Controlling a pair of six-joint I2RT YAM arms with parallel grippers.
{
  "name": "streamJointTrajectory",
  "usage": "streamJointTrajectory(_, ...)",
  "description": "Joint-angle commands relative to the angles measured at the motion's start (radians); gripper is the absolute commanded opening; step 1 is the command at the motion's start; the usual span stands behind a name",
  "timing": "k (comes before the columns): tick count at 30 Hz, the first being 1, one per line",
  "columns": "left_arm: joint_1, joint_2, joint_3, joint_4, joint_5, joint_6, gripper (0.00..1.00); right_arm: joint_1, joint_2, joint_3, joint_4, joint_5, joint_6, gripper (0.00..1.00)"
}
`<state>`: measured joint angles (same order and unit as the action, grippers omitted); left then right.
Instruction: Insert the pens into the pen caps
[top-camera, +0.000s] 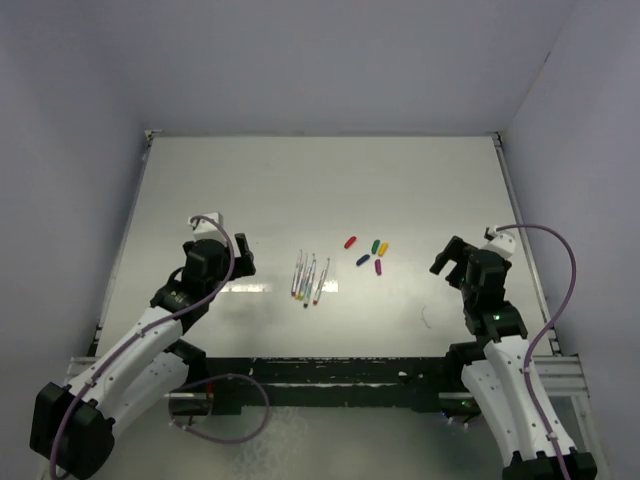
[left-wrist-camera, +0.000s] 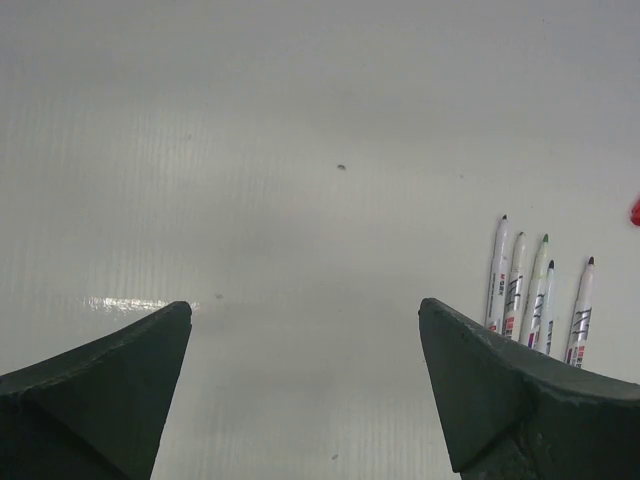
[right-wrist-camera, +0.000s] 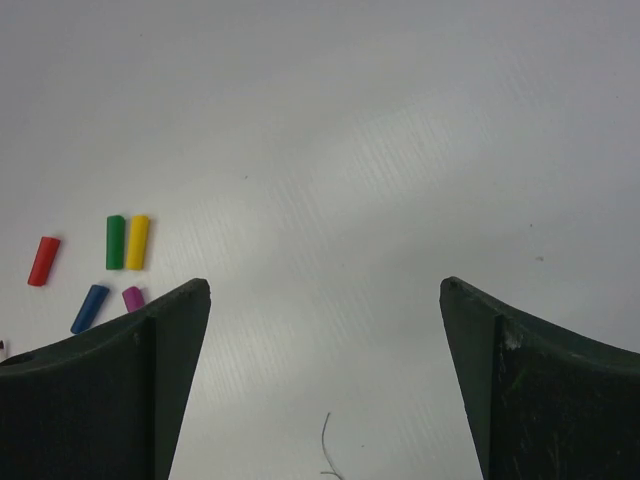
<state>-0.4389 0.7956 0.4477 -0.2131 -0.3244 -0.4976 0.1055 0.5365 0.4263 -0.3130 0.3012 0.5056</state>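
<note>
From above: look to the middle of the flat white table (top-camera: 300, 180) and find the five thin grey-white marker pens (top-camera: 310, 279), lying close together in a little bunch. Just right of them, spot five tiny plastic caps: the red cap (top-camera: 350, 242), green cap (top-camera: 375, 245), yellow cap (top-camera: 383, 248), blue cap (top-camera: 363, 260) and purple cap (top-camera: 378, 267). All loose, near the pens but not on them. Left of the pens, see the black left gripper (top-camera: 243, 254), spread apart and holding nothing. Over at the right of the frame, see the black right gripper (top-camera: 446, 256), spread apart too and empty.

From the left wrist: two dark fingers (left-wrist-camera: 100, 390) in the bottom corners, far apart, nothing between them but table. Look to the lower right for the pens (left-wrist-camera: 535, 300), side by side, small coloured tips pointing up the frame, every tip uncovered. At the right edge, a bit of red, likely the red cap.

From the right wrist: two dark fingers (right-wrist-camera: 130, 380) wide apart, gripping nothing. Look left for the caps: green and yellow touching side by side, red just left of them, blue and purple lower down, purple partly hidden by a finger. No pen in any cap.

Nothing done yet, by the look of it. Five pens left to pick up and push into five caps.
</note>
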Motion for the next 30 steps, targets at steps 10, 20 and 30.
streamJointTrajectory(10, 0.002, -0.012, 0.038, 0.010, 0.003, -0.010, 0.99, 0.002, 0.006, 0.037, 0.008, 0.007, -0.007, 1.00)
streamJointTrajectory(20, 0.003, 0.059, 0.087, 0.101, 0.225, 0.078, 0.99, 0.002, 0.014, 0.037, 0.014, -0.011, -0.003, 1.00)
streamJointTrajectory(30, -0.002, 0.170, 0.181, 0.002, 0.333, 0.054, 0.99, 0.002, 0.021, 0.041, 0.036, -0.045, -0.026, 1.00)
